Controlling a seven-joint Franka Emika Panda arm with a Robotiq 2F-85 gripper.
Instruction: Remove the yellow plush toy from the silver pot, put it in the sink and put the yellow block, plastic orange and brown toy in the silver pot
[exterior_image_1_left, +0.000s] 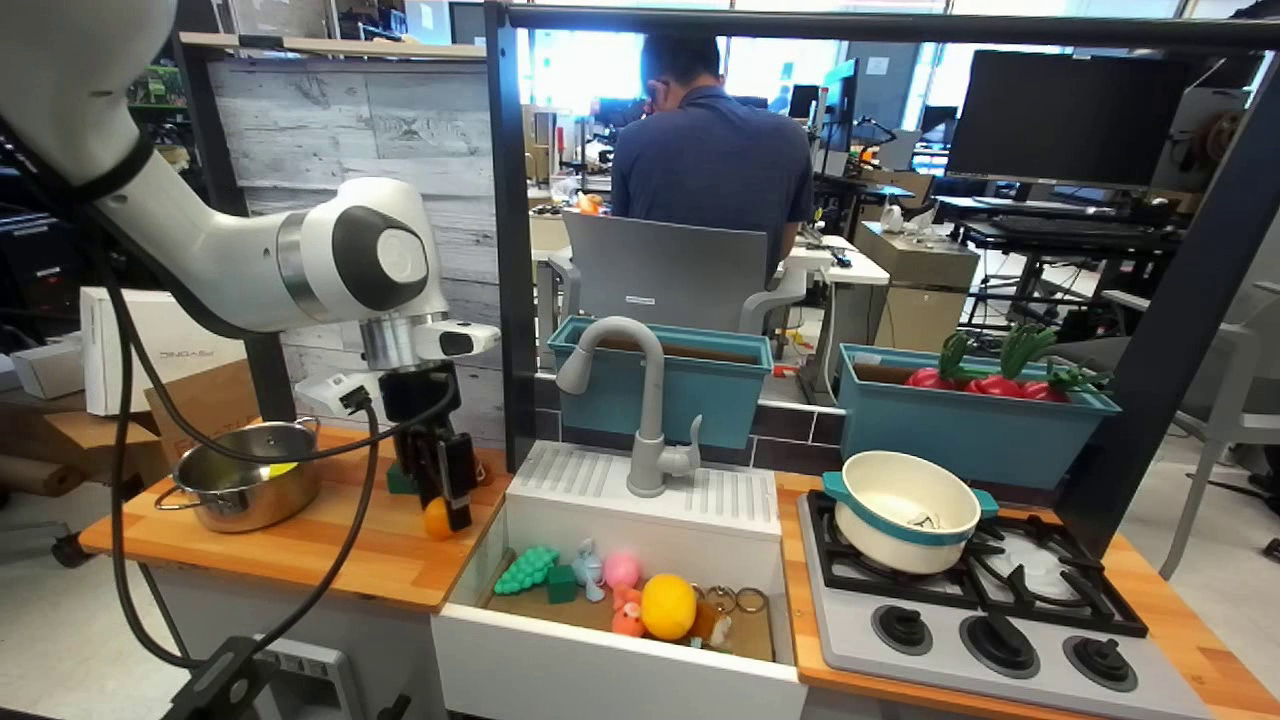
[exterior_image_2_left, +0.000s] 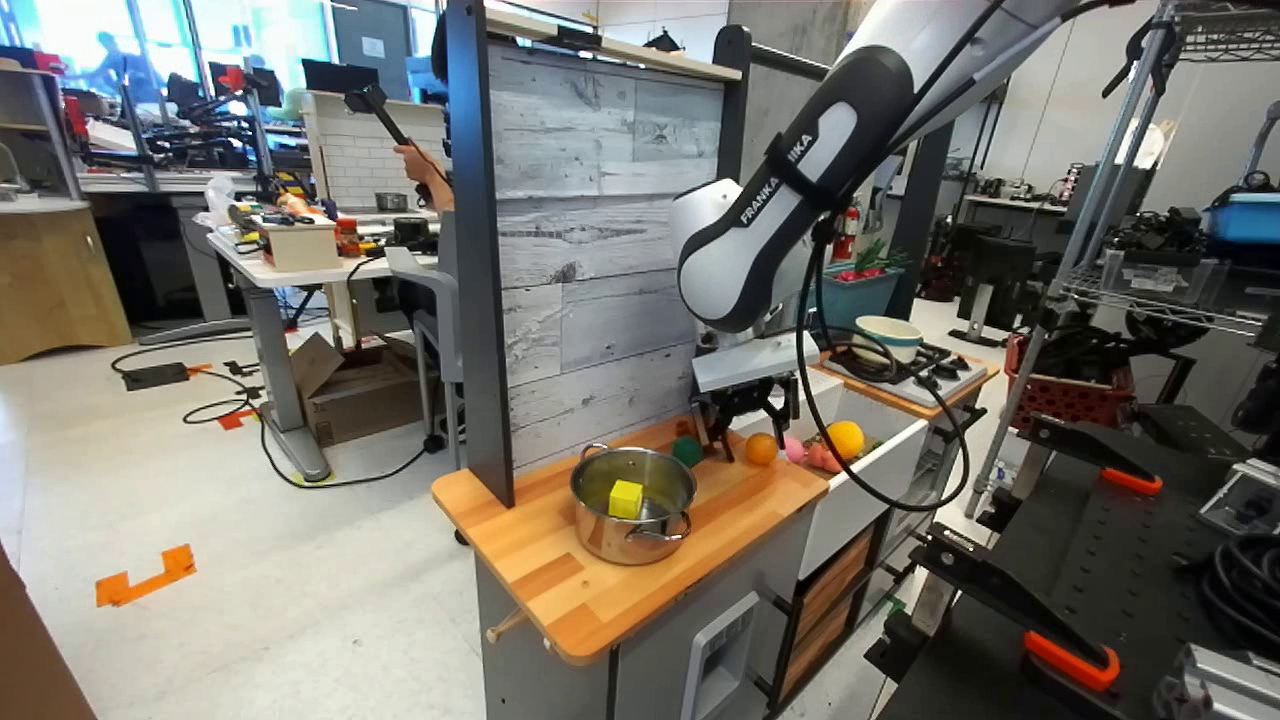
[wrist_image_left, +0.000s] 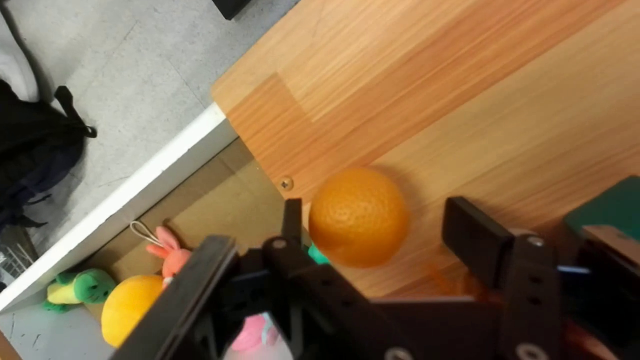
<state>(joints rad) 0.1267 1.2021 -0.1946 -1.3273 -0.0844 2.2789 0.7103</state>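
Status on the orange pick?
Gripper open, plastic orange between its jaws in wrist view, not gripped. Yellow block in silver pot; yellow plush toy in sink. Dark green object beside gripper, might crowd it.

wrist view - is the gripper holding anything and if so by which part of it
Nothing is held. The gripper is open; in the wrist view the plastic orange shows between its jaws, with a clear gap on one side.

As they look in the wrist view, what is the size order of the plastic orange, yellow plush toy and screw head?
Largest: plastic orange, likely helped by nearness
Middle: yellow plush toy, partly hidden
Smallest: screw head
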